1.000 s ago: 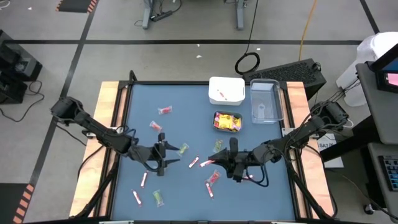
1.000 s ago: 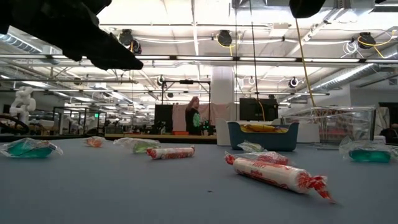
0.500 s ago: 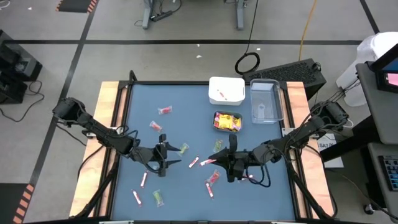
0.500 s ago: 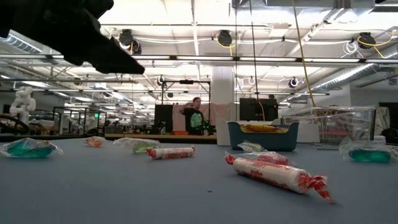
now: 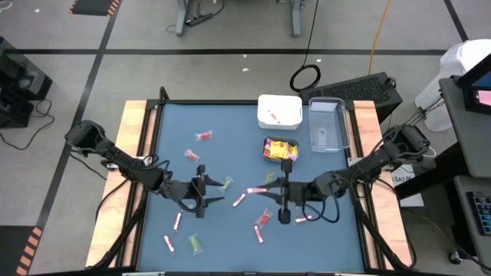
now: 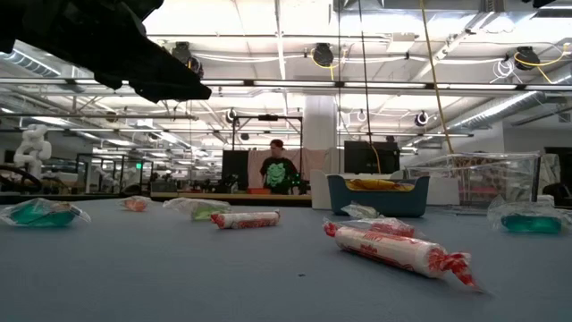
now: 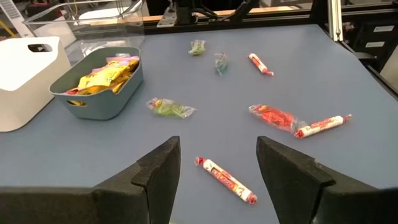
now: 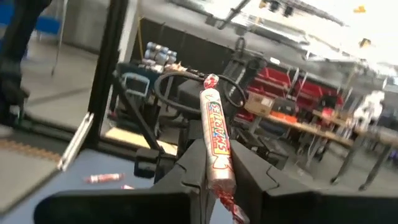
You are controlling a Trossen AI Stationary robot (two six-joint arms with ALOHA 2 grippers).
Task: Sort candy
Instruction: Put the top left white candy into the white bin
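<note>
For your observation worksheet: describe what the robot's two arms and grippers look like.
Both arms are dark, slender and jointed, with thin black cables looping alongside. The left gripper has two broad, angular matte-black fingers. The right gripper has the same dark, faceted fingers. No markings are visible.

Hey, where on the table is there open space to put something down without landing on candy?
Bare blue mat lies between the white container and the table's left edge, and along the right edge below the clear container. The middle is crowded, with candy scattered around the left gripper and right gripper.
</note>
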